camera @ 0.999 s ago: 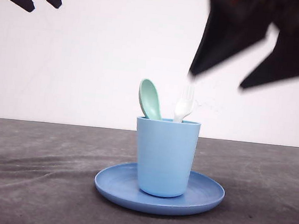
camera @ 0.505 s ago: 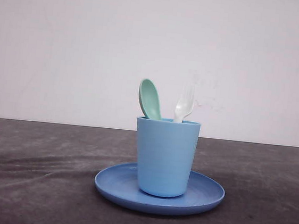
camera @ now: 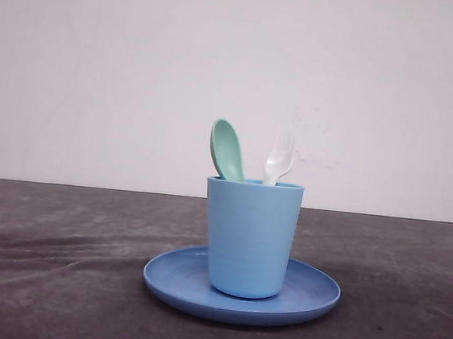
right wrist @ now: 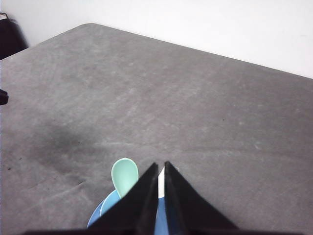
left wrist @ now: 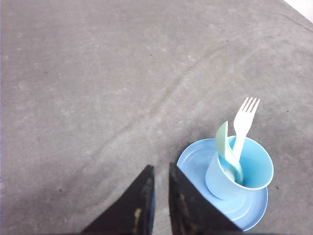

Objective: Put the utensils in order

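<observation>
Left claw [left wrist: 159, 196] is seen from its wrist camera with the two dark fingers pretty much together, just a thin slit between them, nothing pinched, held up over the grey tabletop [left wrist: 98, 88]. Right claw [right wrist: 161, 196] is seen the same way from its own wrist camera: fingers nearly closed, a narrow gap, nothing held, hanging above the cup.

Nearest in the front view, a round blue plate [camera: 310, 296] is laid flat on the tabletop. A light blue cup [camera: 249, 237] is stood upright on the middle of it. Both utensils are parked inside the cup, handles down. The mint-green spoon [camera: 227, 149] is leaned toward the left side, its oval bowl poking above the rim. The white fork [camera: 280, 157] is stood just beside it on the right, tines up, sticking out of the rim too. From the left wrist camera the two handles can be seen crossing inside the cup. Farther back, a plain white wall [camera: 222, 56] is seen behind the tabletop edge.
</observation>
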